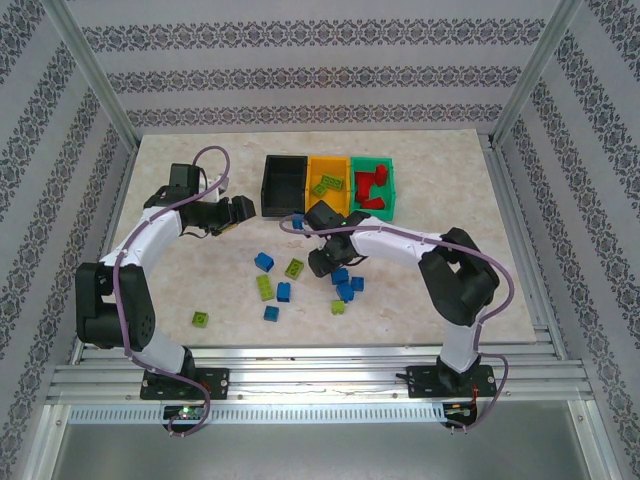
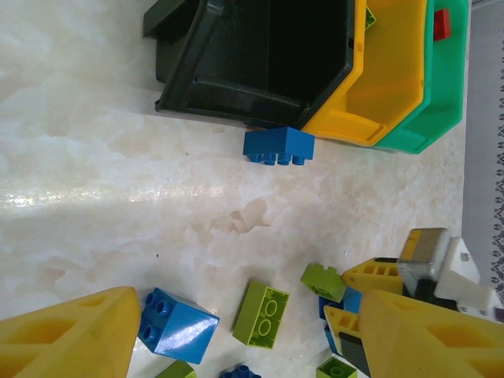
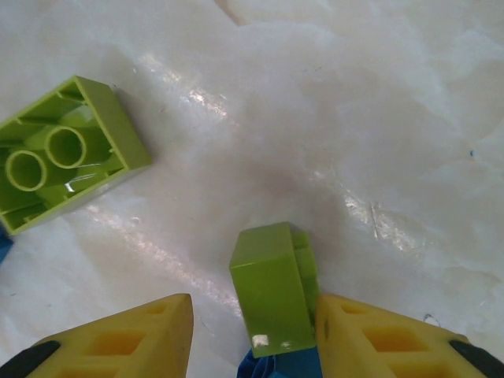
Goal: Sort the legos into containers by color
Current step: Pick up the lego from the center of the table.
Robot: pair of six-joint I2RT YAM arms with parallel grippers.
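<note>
**A:** Legos [image 1: 264, 262] lie loose on the table [image 1: 420, 180] between the arms. The right gripper [image 3: 253, 303] straddles an upright lime brick [image 3: 272, 287]. Its jaws are partly spread, with one finger against the brick and the other standing apart.

**B:** So nothing's clamped. What's the risk?

**A:** An uneven close could tip or skid it. A blue brick [image 3: 276, 366] sits just under it. It may be stuck on, which is hard to tell, and it could ride along into the orange-yellow bin [image 1: 328, 160].

**B:** And the left gripper [image 1: 243, 210]?

**A:** Spread wide and empty, hovering near the black bin [image 1: 268, 185].
</note>
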